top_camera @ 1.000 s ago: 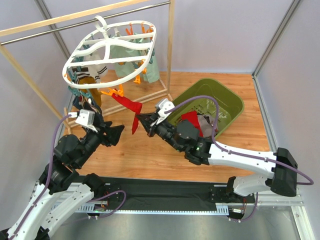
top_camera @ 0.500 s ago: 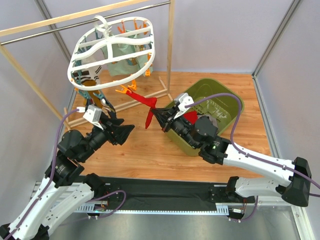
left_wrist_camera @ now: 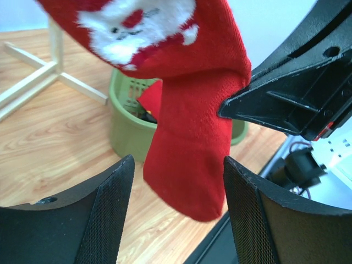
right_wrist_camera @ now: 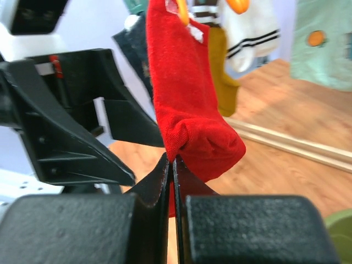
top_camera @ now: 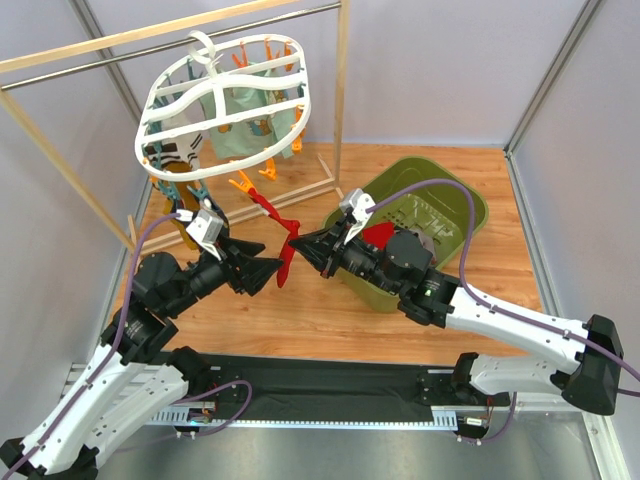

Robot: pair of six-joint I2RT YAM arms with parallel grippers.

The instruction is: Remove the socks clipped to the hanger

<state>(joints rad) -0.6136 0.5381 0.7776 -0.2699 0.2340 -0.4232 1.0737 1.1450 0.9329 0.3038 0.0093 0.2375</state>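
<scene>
The white oval hanger (top_camera: 209,66) hangs tilted from the rail. Mint (top_camera: 245,125) and striped (top_camera: 180,155) socks are clipped under it. A red sock (top_camera: 284,243) stretches down from an orange clip (top_camera: 243,186). My right gripper (top_camera: 300,243) is shut on the sock's lower part, which bunches at its closed tips (right_wrist_camera: 171,165). My left gripper (top_camera: 272,268) stands open just left of it. In the left wrist view the red sock (left_wrist_camera: 192,143) hangs between the wide-apart fingers of that gripper (left_wrist_camera: 179,220) without touching them.
A green basket (top_camera: 455,215) on the wooden floor at the right holds a red sock (top_camera: 378,235) and grey ones. A wooden and metal rail frame (top_camera: 340,90) carries the hanger. Mustard (right_wrist_camera: 223,66) and white striped (right_wrist_camera: 256,27) socks hang behind the red one.
The hanger has barely moved. My right gripper moved right, then slightly back left, keeping hold of the red sock. My left gripper advanced right until its open fingers flank the sock.
</scene>
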